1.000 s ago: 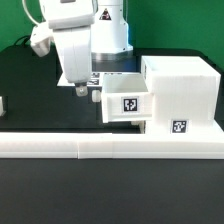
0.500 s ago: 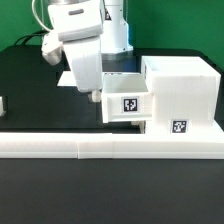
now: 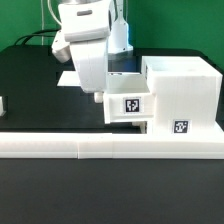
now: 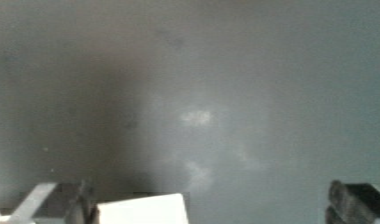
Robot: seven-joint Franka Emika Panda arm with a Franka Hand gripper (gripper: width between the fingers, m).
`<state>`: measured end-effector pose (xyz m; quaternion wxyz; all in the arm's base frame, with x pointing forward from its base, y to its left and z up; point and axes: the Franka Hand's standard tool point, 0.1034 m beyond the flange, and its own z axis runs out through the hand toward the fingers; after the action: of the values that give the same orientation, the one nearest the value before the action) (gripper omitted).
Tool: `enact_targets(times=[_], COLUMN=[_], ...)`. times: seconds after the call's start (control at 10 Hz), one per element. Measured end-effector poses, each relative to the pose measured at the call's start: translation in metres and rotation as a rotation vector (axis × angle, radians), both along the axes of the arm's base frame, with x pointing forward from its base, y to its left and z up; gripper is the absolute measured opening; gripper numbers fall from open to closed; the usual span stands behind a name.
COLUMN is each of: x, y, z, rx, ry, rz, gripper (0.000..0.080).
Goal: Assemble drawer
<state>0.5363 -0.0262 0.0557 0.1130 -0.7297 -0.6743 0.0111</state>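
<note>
The large white drawer casing [image 3: 181, 98] stands at the exterior view's right, with a square tag on its front. A smaller white tray [image 3: 128, 99] with a tag and a knob sits against the casing's left side. My gripper [image 3: 94, 92] hangs just left of that tray, close to its knob end, fingers pointing down above the black table. In the wrist view the two dark fingertips [image 4: 57, 203] stand wide apart, with a white corner of the tray [image 4: 142, 209] between them near one finger. The gripper [image 4: 208, 205] is open and holds nothing. A second tray is not identifiable.
A long low white border wall [image 3: 110, 146] runs across the front. The marker board [image 3: 66, 78] lies on the black table [image 3: 30, 95] behind my arm. A small white part [image 3: 2, 103] sits at the exterior view's far left edge.
My arm has moved toward the exterior view's right, from over the marker board to right beside the tray's left end. The tray and casing have shifted slightly to the right.
</note>
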Motion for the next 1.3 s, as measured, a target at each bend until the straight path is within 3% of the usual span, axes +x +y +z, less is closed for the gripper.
enact_targets(times=[0.2, 0.6, 0.9, 1.1, 1.3], x=[0.000, -0.001, 0.000, 0.005, 0.007], y=[0.001, 0.000, -0.024, -0.028, -0.022], z=[0.001, 0.001, 0.000, 0.000, 0.001], rx=[-0.026, -0.027, 0.009, 0.015, 0.012], ry=[0.011, 0.011, -0.014, -0.023, -0.023], rz=[-0.020, -0.023, 0.131, 0.156, 0.140], gripper=[0.0649, 0.0649, 0.0649, 0.0649, 0.0649])
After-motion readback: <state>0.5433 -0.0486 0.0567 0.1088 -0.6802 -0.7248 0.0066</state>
